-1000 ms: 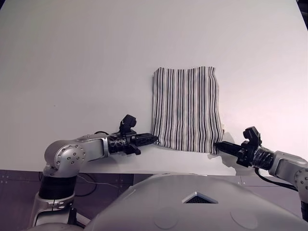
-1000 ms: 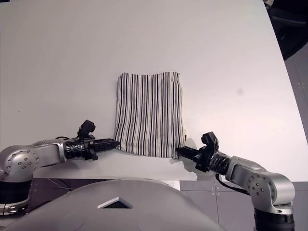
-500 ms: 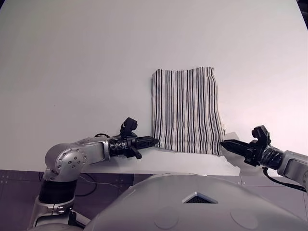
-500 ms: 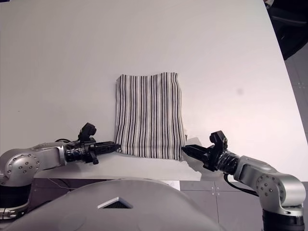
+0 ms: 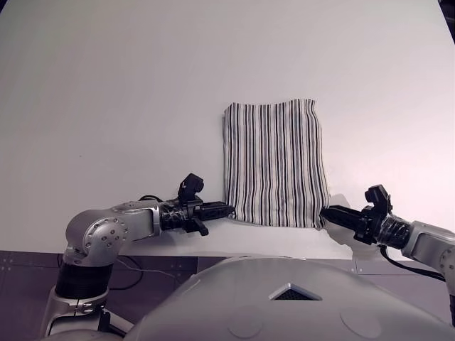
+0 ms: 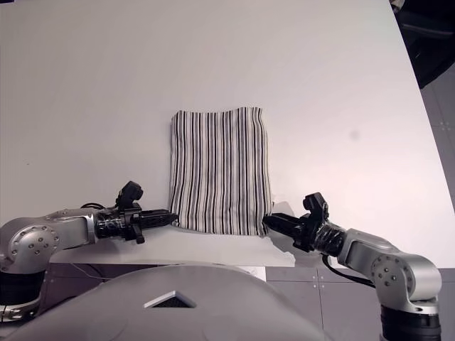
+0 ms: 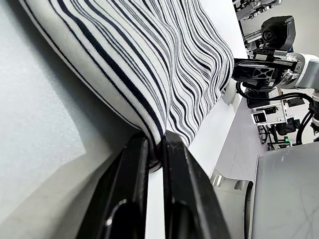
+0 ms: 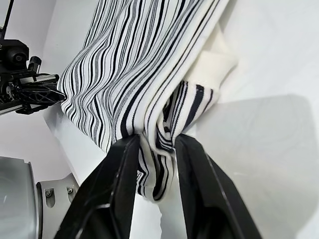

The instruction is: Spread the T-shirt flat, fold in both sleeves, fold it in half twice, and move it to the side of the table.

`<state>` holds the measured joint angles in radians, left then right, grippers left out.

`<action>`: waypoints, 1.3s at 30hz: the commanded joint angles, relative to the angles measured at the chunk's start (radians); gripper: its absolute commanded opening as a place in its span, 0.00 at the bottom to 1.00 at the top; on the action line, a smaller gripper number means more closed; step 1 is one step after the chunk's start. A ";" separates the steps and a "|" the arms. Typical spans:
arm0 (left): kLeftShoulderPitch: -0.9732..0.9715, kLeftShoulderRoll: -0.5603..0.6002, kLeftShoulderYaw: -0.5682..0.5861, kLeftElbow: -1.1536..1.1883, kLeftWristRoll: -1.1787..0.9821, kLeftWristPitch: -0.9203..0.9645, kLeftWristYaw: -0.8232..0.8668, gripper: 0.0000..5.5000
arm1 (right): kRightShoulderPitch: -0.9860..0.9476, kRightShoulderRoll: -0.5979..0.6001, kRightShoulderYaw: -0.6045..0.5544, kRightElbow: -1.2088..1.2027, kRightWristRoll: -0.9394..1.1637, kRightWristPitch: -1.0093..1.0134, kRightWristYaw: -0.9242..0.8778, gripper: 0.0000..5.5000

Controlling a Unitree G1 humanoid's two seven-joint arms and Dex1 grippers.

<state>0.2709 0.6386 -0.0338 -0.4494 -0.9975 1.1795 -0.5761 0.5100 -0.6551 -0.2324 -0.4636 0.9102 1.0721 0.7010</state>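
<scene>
Nips the left claw [image 7: 155, 145] tight on the near left corner of the black-and-white striped cloth T-shirt [image 5: 274, 160], hem caught between the two pressed-together fingers. Holds the right claw [image 8: 155, 142] part open at the near right corner, a bunched wad of striped cloth loose between its fingers. Holds both claws low over the broad white flat-topped bench [image 5: 106, 106], pointing inward at each other from either side.

Lies folded into one oblong, long sides running away from the robot, near edge just short of the bench's near edge. Tucks sleeves and neckline out of sight; cannot tell how many layers lie under the top one. Shows a plain white scrap of cloth [image 8: 218, 59] poking out beside the right claw, too little of it to say which part of the garment. Ripples along the near edge between the two near corners in the wrist views; far edge flat on the bench.

Cuts off a dark shape [image 6: 430, 39] at the far right, beyond the bench, too little seen to name.

Counts one T-shirt, two claws, one bench.
</scene>
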 commanded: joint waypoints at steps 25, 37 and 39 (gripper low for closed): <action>0.066 0.040 0.123 -0.117 -0.099 0.019 -0.042 0.04 | 0.108 -0.027 -0.065 -0.097 0.063 -0.020 0.040 0.02; 0.297 0.100 0.361 -0.286 -0.423 -0.018 0.013 0.04 | 0.346 -0.092 -0.383 -0.295 0.374 0.013 0.121 0.02; 0.291 0.100 0.351 -0.274 -0.453 -0.032 0.065 0.04 | 0.293 -0.104 -0.377 -0.276 0.435 0.013 0.054 0.02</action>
<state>0.5681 0.7245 0.3177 -0.7247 -1.4214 1.1671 -0.5665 0.8467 -0.7299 -0.6034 -0.7454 1.2868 1.0820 0.8136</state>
